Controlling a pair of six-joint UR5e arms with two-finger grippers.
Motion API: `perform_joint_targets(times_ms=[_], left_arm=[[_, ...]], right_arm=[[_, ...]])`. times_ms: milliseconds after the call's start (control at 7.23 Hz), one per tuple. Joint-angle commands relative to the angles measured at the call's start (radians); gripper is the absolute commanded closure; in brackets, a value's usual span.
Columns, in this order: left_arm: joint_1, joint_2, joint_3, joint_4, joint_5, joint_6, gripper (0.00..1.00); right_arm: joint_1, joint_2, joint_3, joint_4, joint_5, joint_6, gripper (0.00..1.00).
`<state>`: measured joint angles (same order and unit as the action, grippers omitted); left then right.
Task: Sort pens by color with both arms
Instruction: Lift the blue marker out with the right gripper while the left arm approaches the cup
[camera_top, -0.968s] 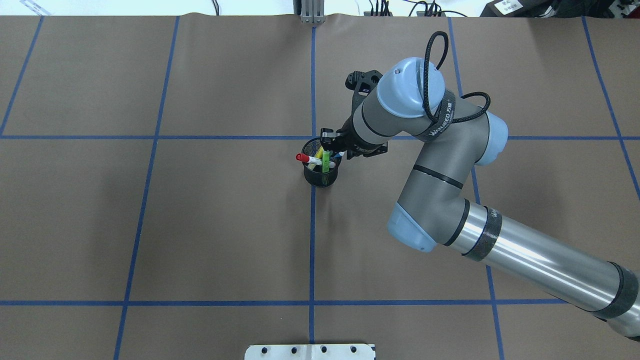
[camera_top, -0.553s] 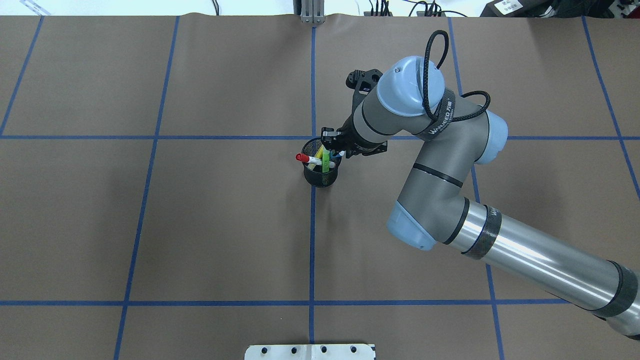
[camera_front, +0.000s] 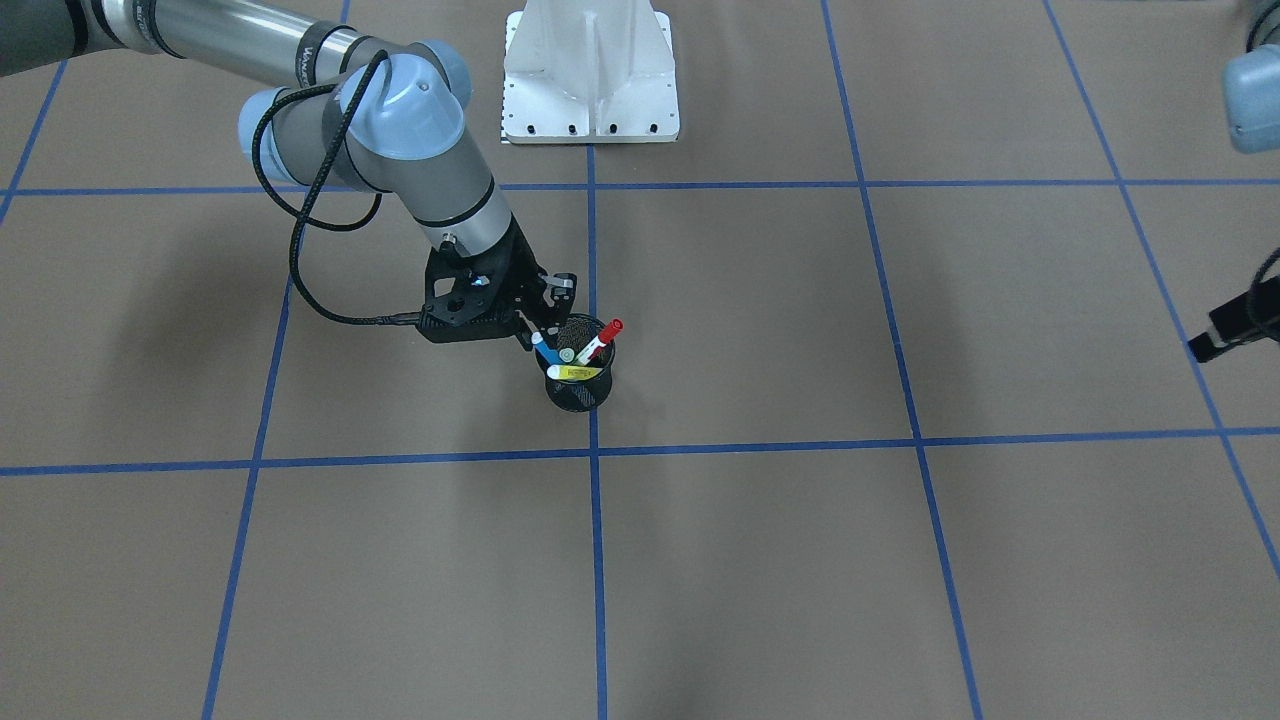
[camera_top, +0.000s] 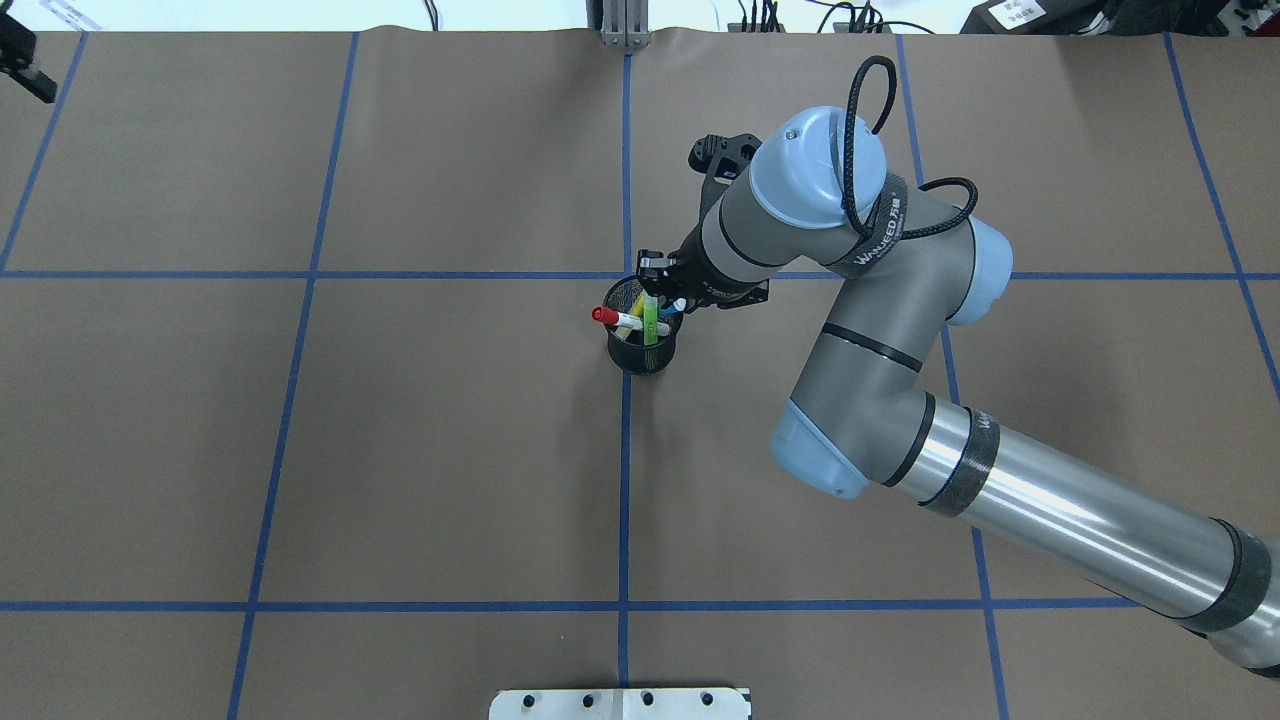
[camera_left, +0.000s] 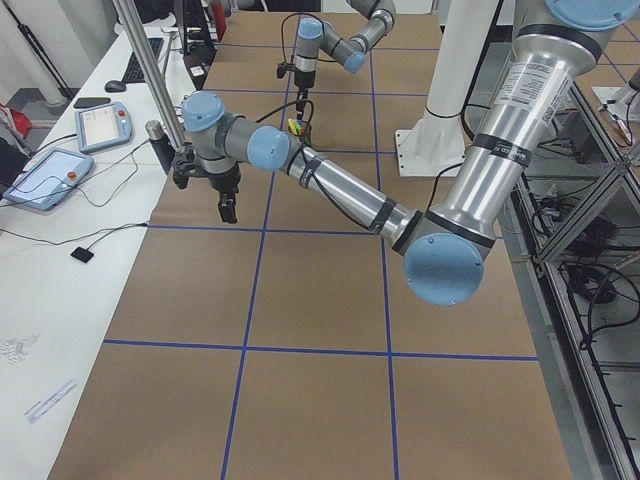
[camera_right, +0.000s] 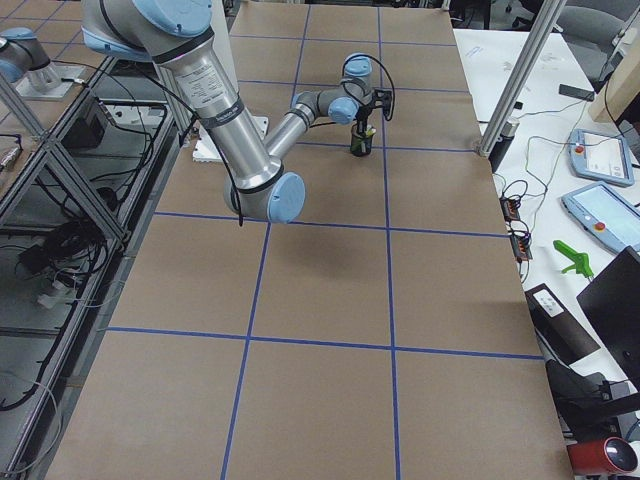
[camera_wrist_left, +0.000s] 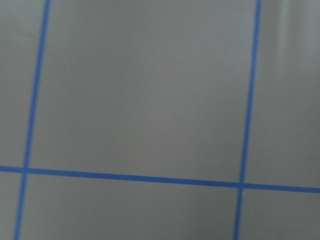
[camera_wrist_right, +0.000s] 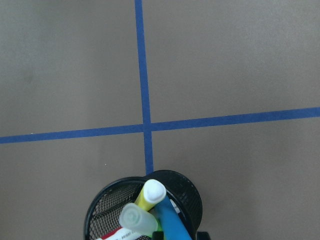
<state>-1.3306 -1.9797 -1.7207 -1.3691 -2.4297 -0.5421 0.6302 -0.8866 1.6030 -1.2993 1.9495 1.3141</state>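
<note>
A black mesh cup (camera_top: 640, 355) stands at the crossing of two blue tape lines and holds the pens. The red-capped white pen (camera_top: 606, 316) leans left, the lime green pen (camera_top: 651, 322) lies across the rim, the yellow pen (camera_wrist_right: 150, 196) stands behind, and the blue pen (camera_front: 545, 350) leans toward my right gripper (camera_front: 545, 312). That gripper hangs at the cup's rim, its fingers apart on either side of the blue pen's top. Only a black tip of my left gripper (camera_top: 22, 62) shows, far off over the table's corner; whether it is open or shut does not show.
The table is brown paper with a grid of blue tape lines (camera_top: 625, 480). The white pedestal base (camera_front: 590, 75) stands at the robot's side. Beyond the far edge are a post (camera_top: 622, 25) and cables.
My right gripper has barely moved, but its fingers have closed a little. The tip of my left gripper has come into the overhead view's top left corner.
</note>
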Motion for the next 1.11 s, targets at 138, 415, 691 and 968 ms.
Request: perform_joint_targets(times_ms=[138,415,691,968], left_arm=[[0.161,-0.033,-0.057,-0.129,-0.011,-0.307,0.01],[0.258,-0.031,-0.056,-0.261,-0.009,-0.473,0.01],[0.339,-0.031,-0.056,-0.393,-0.006,-0.643,0.01],[0.398,-0.042,-0.056,-0.484,0.007,-0.775,0.0]], right_arm=[[-0.001,0.002,-0.002,0.0,0.0,0.013,0.68],[-0.001,0.005,-0.002,0.0,0.0,0.014,0.71],[0.006,0.021,-0.002,0.0,0.011,0.028,0.73],[0.049,0.034,0.018,-0.003,0.087,0.045,0.73]])
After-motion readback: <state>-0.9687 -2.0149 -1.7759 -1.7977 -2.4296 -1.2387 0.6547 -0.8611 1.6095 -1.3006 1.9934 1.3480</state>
